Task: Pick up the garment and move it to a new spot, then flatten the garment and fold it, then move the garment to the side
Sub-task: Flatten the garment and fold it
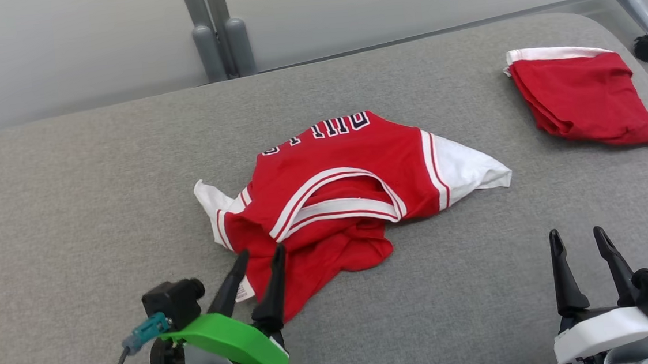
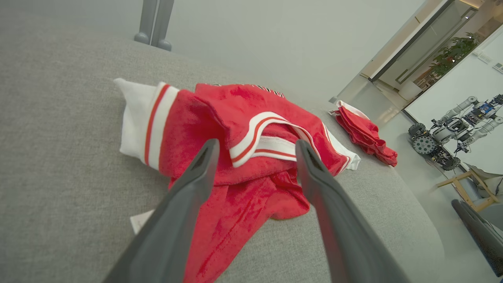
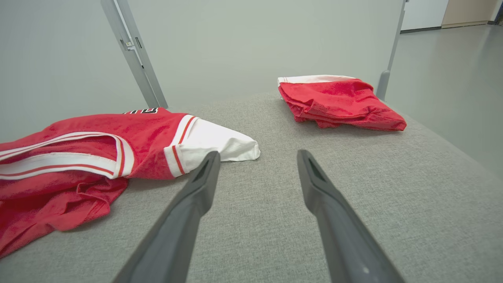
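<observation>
Head view: the red jersey (image 1: pixel 334 164), trimmed in white and red stripes with dark letters along its far edge, lies crumpled near the middle of the grey padded table (image 1: pixel 98 182). One white sleeve points toward the robot's right, and a smaller white flap sticks out on the left. The loose red hem spills toward the robot. The left gripper (image 1: pixel 261 252) sits at that near-left corner, its two dark fingers apart and their tips over the edge of the cloth. A small white label (image 1: pixel 244 292) lies just beside its left finger.

In the left wrist view the red hem runs down between the spread fingers and under them. Nothing is pinched, so that gripper grasps nothing. Whether the fingertips touch the fabric cannot be told.

The right gripper (image 1: pixel 576 234) is at the lower right, its jaws also spread, over bare grey surface and well apart from the jersey. In the right wrist view the white sleeve tip lies just beyond the finger at that view's left, not touching it.

A second red garment (image 1: pixel 583 98), folded with a white band along its far edge, rests at the table's far right corner, well apart from the jersey and both grippers.
</observation>
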You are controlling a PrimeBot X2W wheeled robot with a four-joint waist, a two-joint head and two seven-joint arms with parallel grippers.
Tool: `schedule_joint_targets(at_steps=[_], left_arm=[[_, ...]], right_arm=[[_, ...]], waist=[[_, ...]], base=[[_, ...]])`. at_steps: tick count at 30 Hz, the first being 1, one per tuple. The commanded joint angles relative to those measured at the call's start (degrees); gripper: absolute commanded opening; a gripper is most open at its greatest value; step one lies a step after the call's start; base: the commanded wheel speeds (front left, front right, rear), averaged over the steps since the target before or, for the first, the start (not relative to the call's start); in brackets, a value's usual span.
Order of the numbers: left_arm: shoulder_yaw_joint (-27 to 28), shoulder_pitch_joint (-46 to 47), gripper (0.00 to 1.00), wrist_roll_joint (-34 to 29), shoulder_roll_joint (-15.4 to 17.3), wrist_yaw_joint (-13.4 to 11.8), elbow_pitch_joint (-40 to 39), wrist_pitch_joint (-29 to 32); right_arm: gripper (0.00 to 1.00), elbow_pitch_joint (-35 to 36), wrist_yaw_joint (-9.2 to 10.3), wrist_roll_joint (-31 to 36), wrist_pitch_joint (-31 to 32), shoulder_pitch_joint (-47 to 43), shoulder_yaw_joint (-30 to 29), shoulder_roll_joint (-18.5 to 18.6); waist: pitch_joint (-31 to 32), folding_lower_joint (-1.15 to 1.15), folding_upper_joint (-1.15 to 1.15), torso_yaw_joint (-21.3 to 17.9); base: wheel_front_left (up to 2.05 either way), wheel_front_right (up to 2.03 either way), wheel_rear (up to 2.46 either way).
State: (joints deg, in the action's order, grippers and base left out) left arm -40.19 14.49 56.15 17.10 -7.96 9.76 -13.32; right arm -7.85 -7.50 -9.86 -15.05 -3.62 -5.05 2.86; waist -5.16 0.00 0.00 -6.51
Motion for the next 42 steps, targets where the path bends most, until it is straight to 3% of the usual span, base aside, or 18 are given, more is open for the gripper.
schedule_joint_targets(at_steps=[1,12,16,20,21,22,24,30,35,42], left_arm=[[-0.2,-0.9,1.00,0.5,0.1,0.4,0.1,0.7],[-1.5,0.5,1.00,6.7,-3.2,5.3,13.7,6.7],[-1.7,-0.2,1.00,9.9,-4.4,8.2,17.9,9.8],[-0.4,0.9,1.00,10.8,-5.1,10.9,22.0,8.0],[0.1,1.5,0.32,10.8,-5.2,11.2,23.1,7.1],[0.8,1.9,0.00,11.3,-5.2,11.2,24.1,6.6],[1.9,3.0,0.00,11.8,-4.9,11.5,25.5,5.8],[6.7,7.4,0.00,9.4,0.6,8.1,26.0,0.9],[10.5,10.3,0.00,7.3,6.7,5.2,21.0,-0.7],[9.6,7.4,0.00,7.0,9.6,2.5,11.8,2.8]], right_arm=[[1.00,0.3,0.02,0.2,-0.2,0.1,0.1,0.1],[1.00,0.5,0.02,1.7,-0.2,2.5,1.1,0.1],[1.00,0.4,0.02,1.9,-0.2,1.9,0.5,0.1],[1.00,0.4,0.02,1.6,-0.2,1.8,0.5,0.1],[1.00,0.3,0.02,1.5,-0.2,1.8,0.5,0.1],[1.00,0.2,0.02,1.5,-0.2,1.8,0.5,0.1],[1.00,0.0,0.02,1.4,-0.2,2.0,0.7,0.1],[1.00,-0.2,0.02,1.2,-0.2,1.4,0.1,0.1],[1.00,-0.4,0.02,0.8,-0.2,0.5,-0.8,0.1],[1.00,-0.7,0.02,0.0,-0.2,0.5,-0.2,0.1]], waist=[[0.7,0.00,0.00,3.2],[-3.2,0.00,0.00,3.4],[-4.1,0.00,0.00,2.8],[-4.5,0.00,0.00,2.6],[-4.4,0.00,0.00,2.7],[-4.2,0.00,0.00,2.8],[-3.8,0.00,0.00,2.9],[-1.9,0.00,0.00,3.7],[-0.5,0.00,0.00,5.0],[0.2,0.00,0.00,5.2]], base=[[0.00,0.00,0.00],[0.00,0.00,0.00],[0.00,0.00,0.00],[0.00,0.00,0.00],[0.00,0.00,0.00],[0.00,0.00,0.00],[0.00,0.00,0.00],[0.00,0.00,0.00],[0.00,0.00,0.00],[0.00,0.00,0.00]])
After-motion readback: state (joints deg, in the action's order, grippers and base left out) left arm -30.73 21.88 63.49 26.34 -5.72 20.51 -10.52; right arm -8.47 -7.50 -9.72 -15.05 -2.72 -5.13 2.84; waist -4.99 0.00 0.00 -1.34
